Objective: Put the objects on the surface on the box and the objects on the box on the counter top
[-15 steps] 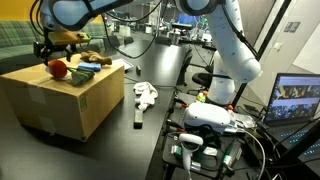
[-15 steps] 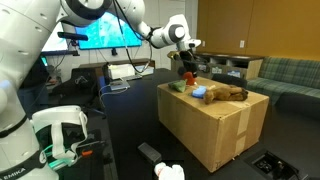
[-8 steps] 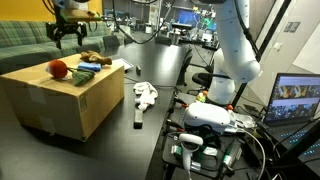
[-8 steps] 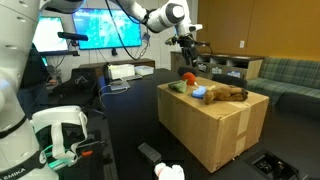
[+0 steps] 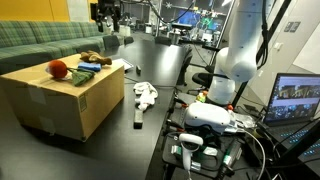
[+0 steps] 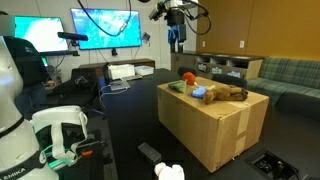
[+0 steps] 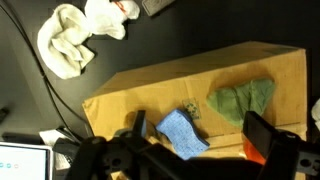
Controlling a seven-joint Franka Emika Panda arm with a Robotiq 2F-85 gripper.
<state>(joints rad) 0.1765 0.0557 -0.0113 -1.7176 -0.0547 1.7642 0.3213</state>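
The brown cardboard box (image 5: 45,100) (image 6: 225,130) (image 7: 250,65) carries a red ball (image 5: 58,68) (image 6: 187,76), a blue sponge (image 6: 200,93) (image 7: 180,132), a green cloth (image 7: 242,100) and a brown toy (image 5: 90,57) (image 6: 230,94). On the dark counter top (image 5: 165,70) (image 6: 130,120) lie a white cloth (image 5: 145,94) (image 6: 170,171) (image 7: 80,35) and a small black object (image 5: 138,118) (image 6: 150,152). My gripper (image 5: 108,14) (image 6: 176,25) (image 7: 195,128) hangs high above the box, open and empty.
A robot base with cables (image 5: 205,125) (image 6: 55,135) stands on the counter beside the box. A laptop (image 5: 295,100) sits at one edge and a green sofa (image 5: 35,40) (image 6: 285,75) is behind. Monitors (image 6: 105,25) line the back.
The gripper has risen from just above the box's things to well above them, staying open and empty. Nothing on the box or the counter has moved.
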